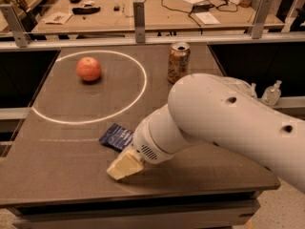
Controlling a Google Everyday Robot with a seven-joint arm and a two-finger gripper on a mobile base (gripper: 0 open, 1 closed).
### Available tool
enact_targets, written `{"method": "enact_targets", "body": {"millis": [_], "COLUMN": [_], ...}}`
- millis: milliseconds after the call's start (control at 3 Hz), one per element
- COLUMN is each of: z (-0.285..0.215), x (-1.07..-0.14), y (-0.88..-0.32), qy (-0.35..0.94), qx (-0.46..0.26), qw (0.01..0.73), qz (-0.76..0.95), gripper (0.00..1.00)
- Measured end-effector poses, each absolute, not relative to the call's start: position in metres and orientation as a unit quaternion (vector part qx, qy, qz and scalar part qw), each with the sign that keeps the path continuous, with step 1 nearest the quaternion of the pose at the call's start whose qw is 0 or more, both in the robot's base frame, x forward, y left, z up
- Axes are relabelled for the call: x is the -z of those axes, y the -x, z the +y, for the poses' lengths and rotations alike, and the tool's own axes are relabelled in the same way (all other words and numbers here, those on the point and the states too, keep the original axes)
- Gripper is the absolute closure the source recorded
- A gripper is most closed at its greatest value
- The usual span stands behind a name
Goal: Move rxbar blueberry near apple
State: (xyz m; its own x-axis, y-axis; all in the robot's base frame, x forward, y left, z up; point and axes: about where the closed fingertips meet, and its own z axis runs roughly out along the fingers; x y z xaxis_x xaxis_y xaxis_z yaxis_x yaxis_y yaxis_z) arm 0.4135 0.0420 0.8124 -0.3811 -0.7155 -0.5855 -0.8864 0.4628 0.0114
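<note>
The dark navy rxbar blueberry (pixel 114 136) lies flat on the dark table near the front, partly hidden by my arm. The red-orange apple (pixel 89 68) sits at the back left, inside a white painted circle, well away from the bar. My gripper (pixel 125 165) is at the end of the big white arm, low over the table just in front of and right of the bar. Only one pale yellow fingertip (pixel 123 166) shows; the arm hides the rest.
A gold-brown drink can (pixel 178 62) stands at the back right of the table (pixel 62 171). A metal rail with posts (pixel 139 14) runs behind the table. A wooden bench with cables and tools lies beyond it. Small bottles (pixel 271 93) stand at the right.
</note>
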Motion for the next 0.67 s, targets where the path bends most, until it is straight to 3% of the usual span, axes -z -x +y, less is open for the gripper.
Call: {"method": "enact_targets", "body": {"millis": [333,667], "z": [0.0421,0.0421], "x": [-0.8211,-0.8243], "y": [-0.4134,-0.4134], "qy": [0.492,0.492], "qx": [-0.164,-0.164], "qw": [0.26,0.26], "qz": [0.815,0.815], "gripper": [0.88,1.0]}}
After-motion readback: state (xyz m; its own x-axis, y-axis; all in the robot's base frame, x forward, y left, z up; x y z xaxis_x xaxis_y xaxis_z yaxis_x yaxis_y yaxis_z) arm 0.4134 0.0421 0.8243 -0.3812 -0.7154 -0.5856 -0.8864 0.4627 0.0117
